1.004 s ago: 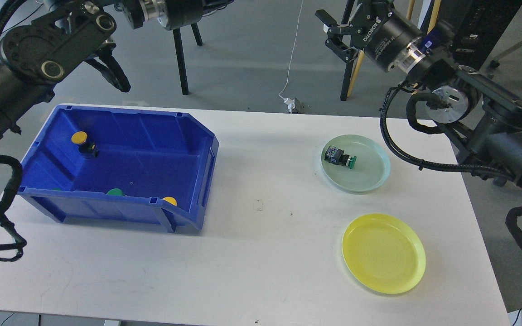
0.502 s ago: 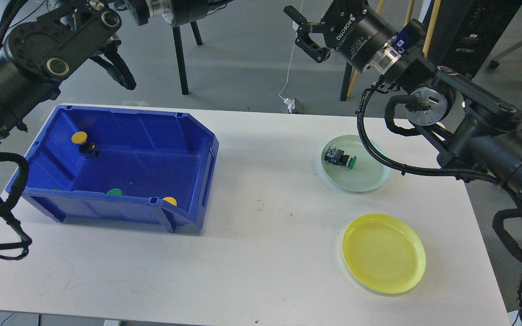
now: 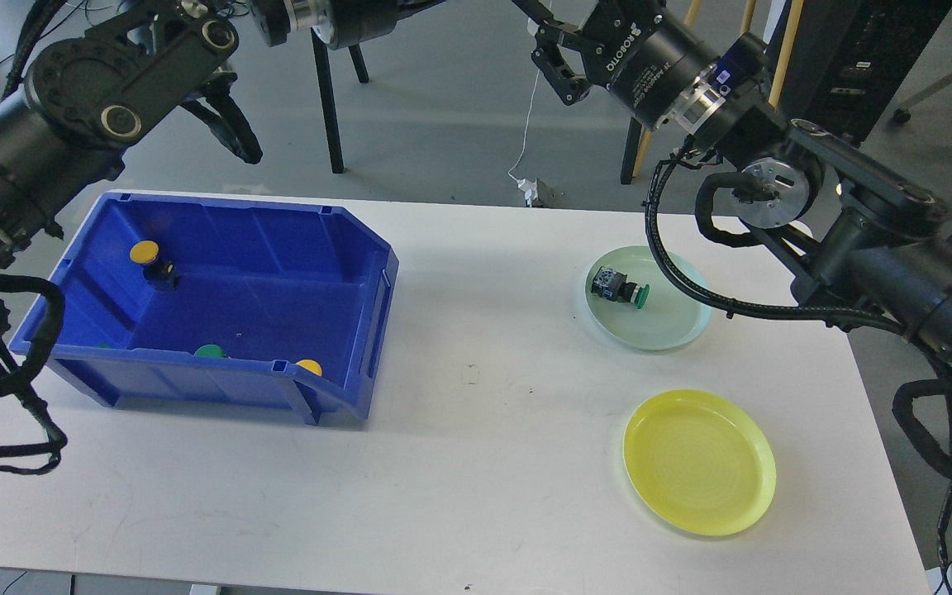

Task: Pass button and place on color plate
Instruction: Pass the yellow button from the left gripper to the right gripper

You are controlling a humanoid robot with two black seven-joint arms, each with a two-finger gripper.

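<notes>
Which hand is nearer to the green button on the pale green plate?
Right. The right hand hangs high beyond the green button, up and left of it. The left arm's hand is out of view, past the top edge.

A white table carries three things directly on its top. The blue bin stands as the landmark on the left part; well apart to its right lies the pale green plate. The yellow plate lies right of the bin too, nearer the front edge.
</notes>
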